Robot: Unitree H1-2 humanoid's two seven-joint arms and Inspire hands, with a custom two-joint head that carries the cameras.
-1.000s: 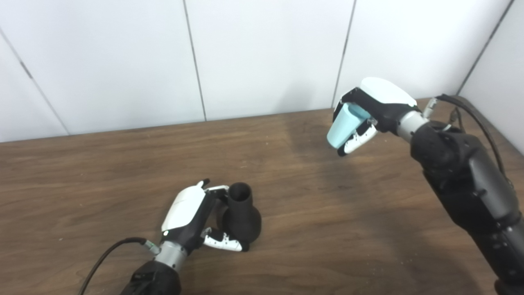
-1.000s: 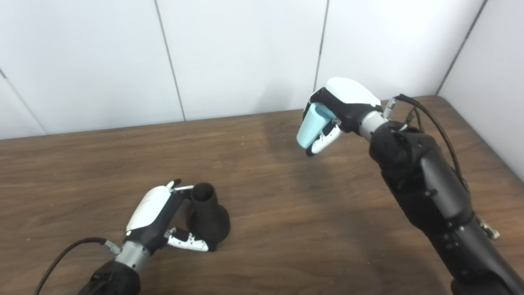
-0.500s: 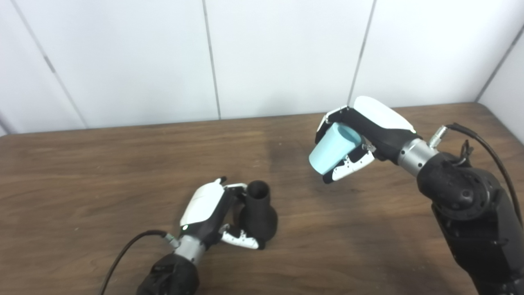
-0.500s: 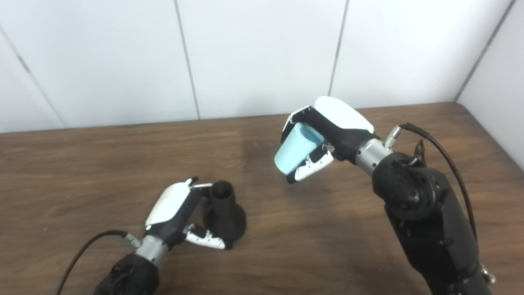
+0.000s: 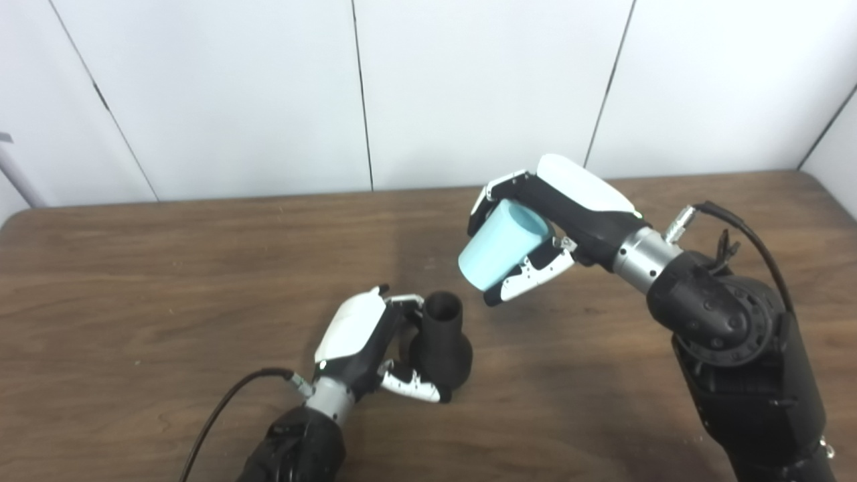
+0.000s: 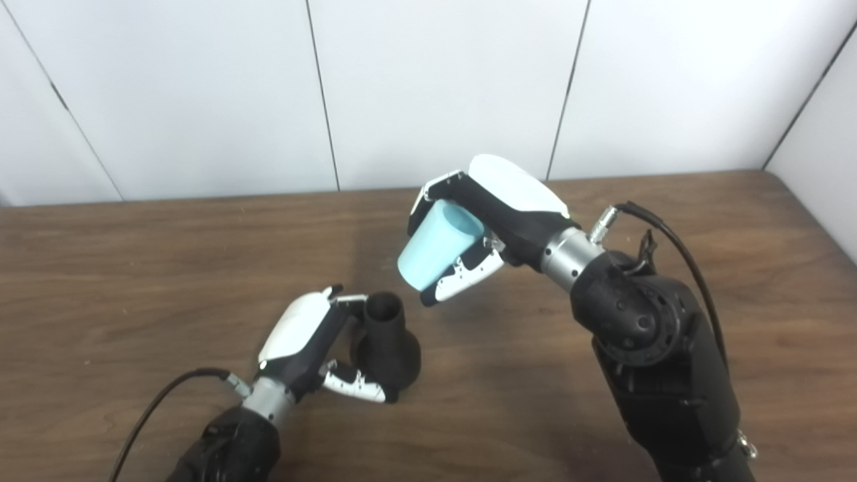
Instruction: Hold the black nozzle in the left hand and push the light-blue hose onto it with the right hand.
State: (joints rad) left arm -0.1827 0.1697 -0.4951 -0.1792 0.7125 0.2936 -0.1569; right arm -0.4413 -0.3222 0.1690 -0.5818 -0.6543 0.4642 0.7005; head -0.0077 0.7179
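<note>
Black nozzle (image 5: pixel 440 343) stands upright on brown worktop (image 5: pixel 134 281), narrow end up, w/ left hand (image 5: pixel 375 348) wrapped around it. Light-blue hose (image 5: pixel 497 246), clasped in right hand (image 5: pixel 549 227), is held in air above & right of nozzle, not touching.

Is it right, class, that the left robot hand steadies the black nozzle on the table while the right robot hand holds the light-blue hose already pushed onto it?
Not quite. Both eye views show the light-blue hose in the right robot hand apart from the black nozzle, which the left robot hand does steady.
</note>
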